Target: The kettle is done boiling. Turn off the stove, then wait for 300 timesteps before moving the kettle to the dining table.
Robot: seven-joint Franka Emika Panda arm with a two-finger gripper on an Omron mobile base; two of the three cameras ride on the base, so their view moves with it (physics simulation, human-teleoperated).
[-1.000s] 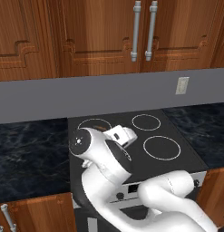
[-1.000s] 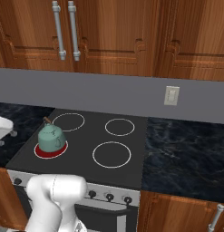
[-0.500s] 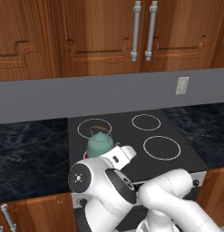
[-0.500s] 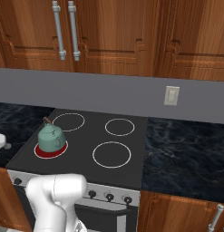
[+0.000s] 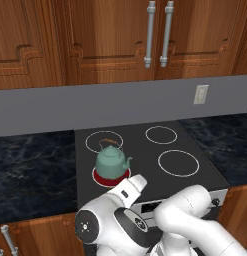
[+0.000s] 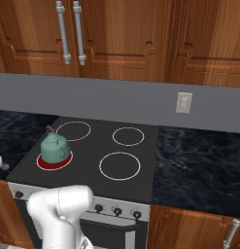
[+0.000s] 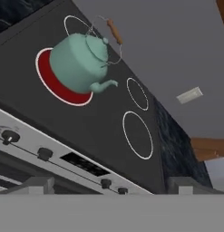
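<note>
**Dropping low toward the stove's knobs**

Dropping over the last second, your arm has gone from standing up in front of the cooktop to folding down below the front edge of the stove (image 5: pixel 145 150); in the left base view it hid the kettle (image 5: pixel 112 161) a second ago and now leaves it in plain sight. The base has not driven: cabinets and outlet sit where they were. You can read this as the approach to the knob row (image 7: pixel 45 154) on the silver front panel, which the hand view now looks across from low down. The first step, turning off the burner, is not yet done, judging by the red ring (image 7: pixel 59 84) under the kettle.

The kettle stands upright on the front left burner, near the stove's front left corner. It is squat and teal, lid knob on top, short spout pointing toward the right burners, thin arched handle tipped toward the back.

You cannot tell the fingers' state; the pictures do not show the tips clearly.
</note>
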